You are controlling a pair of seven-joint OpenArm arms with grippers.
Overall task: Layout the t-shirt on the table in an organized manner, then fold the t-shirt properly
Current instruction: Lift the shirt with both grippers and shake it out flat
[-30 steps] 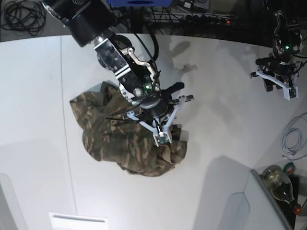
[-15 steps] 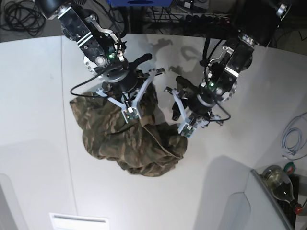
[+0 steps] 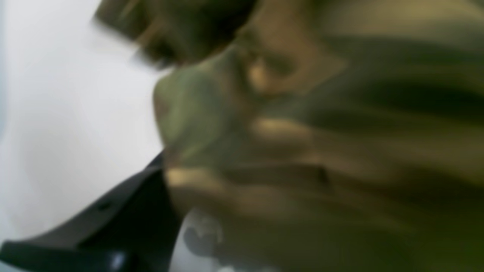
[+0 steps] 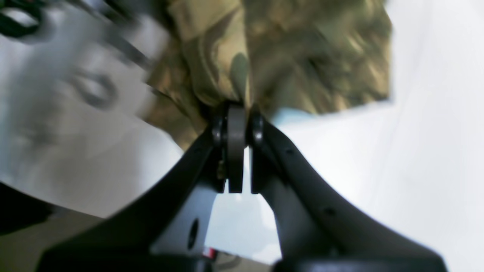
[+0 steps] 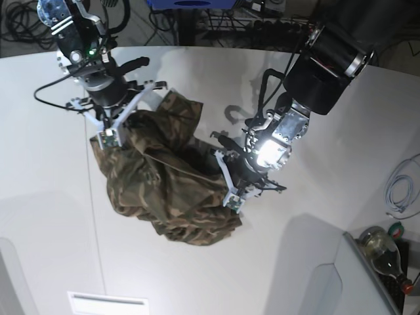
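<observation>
T-shirt lies bunched on the table, still in the spreading-out step by my reckoning. Farther from me, the left gripper presses into its lower hem, though I cannot tell whether it grips. Nearer me, the right gripper is clenched on a fold of cloth. Next, the two likely need to pull apart to flatten it.

The t-shirt is soft, matt camouflage cloth, heavily creased. The table is smooth, faintly glossy white. The right gripper's fingers look like dark matt plastic.
</observation>
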